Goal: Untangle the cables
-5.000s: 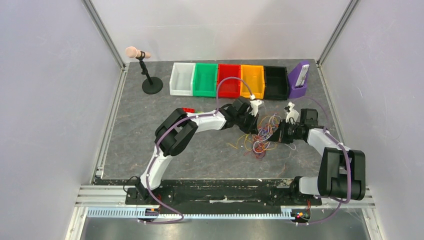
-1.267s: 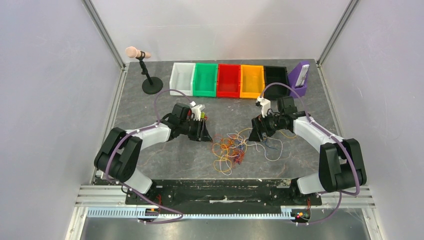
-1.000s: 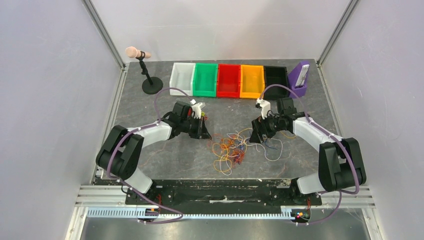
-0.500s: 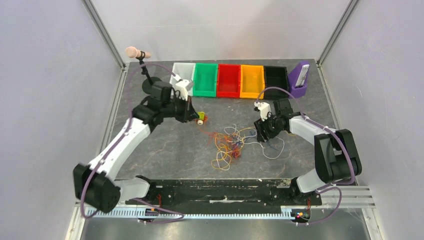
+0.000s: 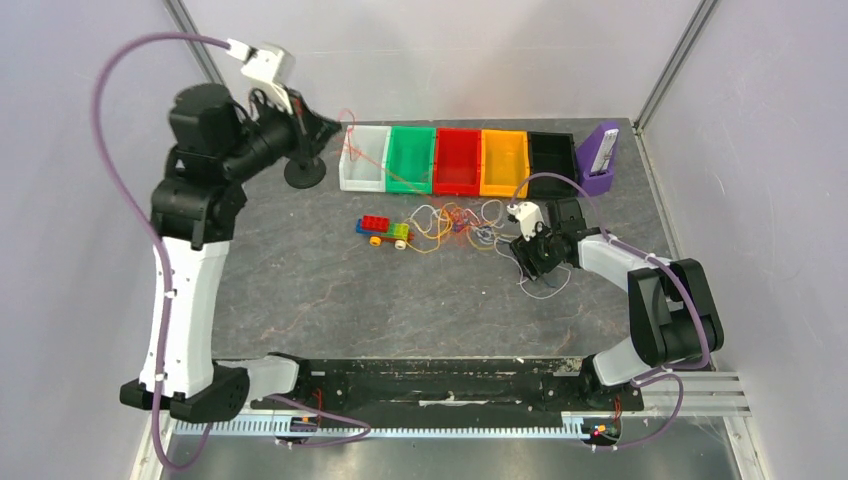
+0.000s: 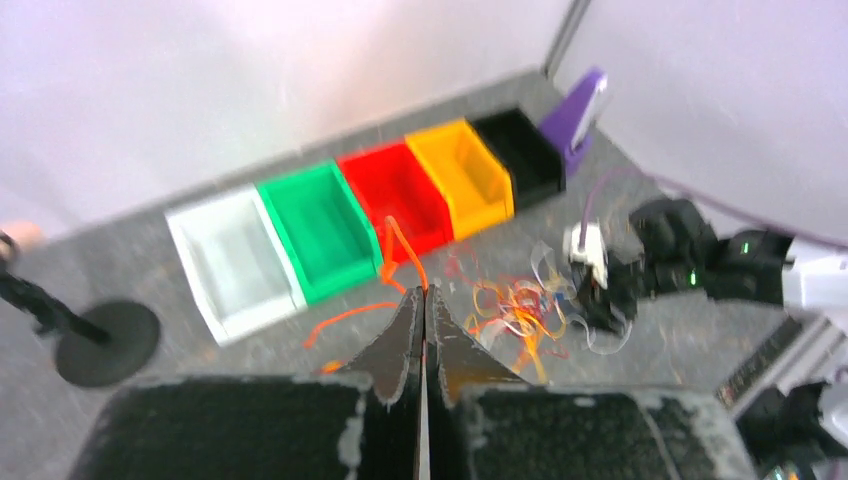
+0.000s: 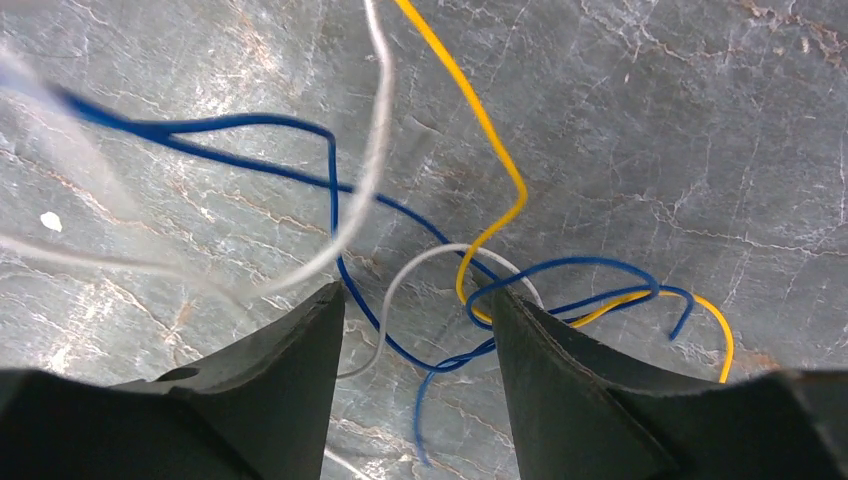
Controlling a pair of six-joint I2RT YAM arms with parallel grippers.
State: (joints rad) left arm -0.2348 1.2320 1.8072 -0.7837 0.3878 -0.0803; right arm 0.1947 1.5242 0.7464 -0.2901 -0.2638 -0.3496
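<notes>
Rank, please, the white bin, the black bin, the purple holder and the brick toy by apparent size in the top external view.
1. white bin and black bin: they look alike, so they are not ranked against each other.
2. purple holder.
3. brick toy, the smallest.

Two claws: left claw (image 6: 421,298), right claw (image 7: 415,300). One tangle of cables (image 5: 458,220) left of right claw. One orange cable (image 6: 405,248) at left claw's tips. Five bins (image 5: 457,186) beyond right claw, one purple holder (image 5: 597,180), one mic stand (image 5: 304,173), one brick toy (image 5: 383,228). One tabletop (image 5: 300,290).
</notes>
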